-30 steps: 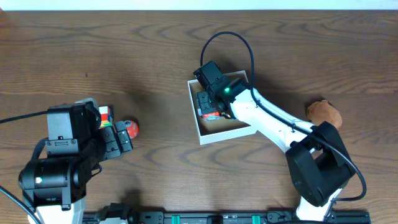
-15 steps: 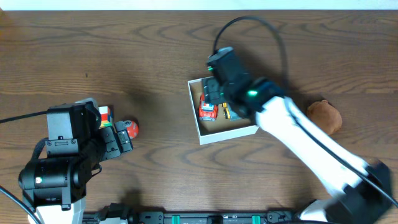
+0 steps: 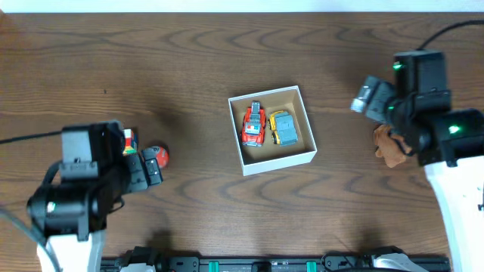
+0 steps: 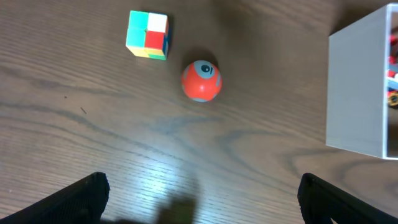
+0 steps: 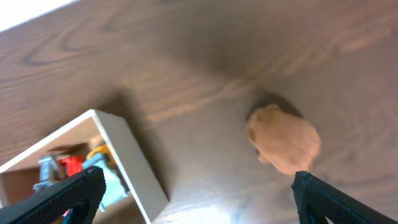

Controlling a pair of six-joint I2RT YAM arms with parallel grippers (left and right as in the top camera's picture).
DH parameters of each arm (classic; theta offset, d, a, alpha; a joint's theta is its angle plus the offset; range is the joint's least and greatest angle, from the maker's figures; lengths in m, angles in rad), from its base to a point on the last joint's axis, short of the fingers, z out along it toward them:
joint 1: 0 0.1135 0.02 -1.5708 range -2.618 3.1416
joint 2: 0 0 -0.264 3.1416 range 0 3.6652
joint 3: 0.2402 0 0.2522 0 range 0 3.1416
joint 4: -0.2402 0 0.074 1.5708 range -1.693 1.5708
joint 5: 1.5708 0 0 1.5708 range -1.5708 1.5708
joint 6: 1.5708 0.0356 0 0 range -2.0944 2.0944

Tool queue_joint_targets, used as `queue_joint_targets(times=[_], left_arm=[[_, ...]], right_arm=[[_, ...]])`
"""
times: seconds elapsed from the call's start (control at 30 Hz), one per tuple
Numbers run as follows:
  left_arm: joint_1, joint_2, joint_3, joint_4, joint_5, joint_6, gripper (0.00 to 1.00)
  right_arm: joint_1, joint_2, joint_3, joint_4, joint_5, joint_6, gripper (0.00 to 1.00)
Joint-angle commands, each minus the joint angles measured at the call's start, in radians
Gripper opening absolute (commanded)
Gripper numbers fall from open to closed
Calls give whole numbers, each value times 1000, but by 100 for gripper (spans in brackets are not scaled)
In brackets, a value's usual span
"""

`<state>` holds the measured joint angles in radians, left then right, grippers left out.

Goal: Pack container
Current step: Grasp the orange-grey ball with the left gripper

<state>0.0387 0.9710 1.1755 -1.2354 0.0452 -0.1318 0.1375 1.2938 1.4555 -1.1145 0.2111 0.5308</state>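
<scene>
Reporting on the worktop (image 3: 189, 68): your container (image 3: 277, 162) sits flat on the wood, near the middle and slightly right of centre. Two toy cars lie side by side inside it, a red car (image 3: 252, 125) on the left and a blue-and-yellow car (image 3: 282, 128) on the right. I cannot tell whether they touch.

Your right claw (image 5: 199, 193) is spread wide and holds nothing. It hangs above the worktop to the right of the container. A brown lumpy toy (image 5: 285, 138) lies on the wood below it, apart from the container's right wall. From overhead, the right arm partly covers this toy.

Your left claw (image 4: 205, 198) is likewise spread wide and empty, over bare wood at the left side. An orange ball (image 4: 201, 81) and a multicoloured cube (image 4: 148, 34) rest ahead of it. They are near each other but not touching, and both lie well left of the container.
</scene>
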Motion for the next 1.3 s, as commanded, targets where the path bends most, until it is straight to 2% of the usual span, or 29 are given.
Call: queue_joint_targets(times=[0.0, 0.5, 0.77, 1.1, 1.2, 1.27], left_arm=[[4, 105, -47, 34, -4, 25, 98], [4, 615, -59, 176, 0, -8, 98], [4, 738, -59, 260, 0, -8, 98], [4, 805, -59, 349, 0, -1, 98], [4, 813, -59, 362, 0, -1, 90], [4, 814, -59, 366, 0, -1, 77]], right_arm=[[-80, 28, -13, -8, -98, -40, 99], [-112, 105, -45, -33, -114, -69, 99], [-112, 105, -45, -34, -115, -77, 99], [-112, 105, -45, -40, -115, -84, 99], [-112, 105, -45, -43, -115, -84, 99], [-112, 105, -45, -45, -114, -84, 99]])
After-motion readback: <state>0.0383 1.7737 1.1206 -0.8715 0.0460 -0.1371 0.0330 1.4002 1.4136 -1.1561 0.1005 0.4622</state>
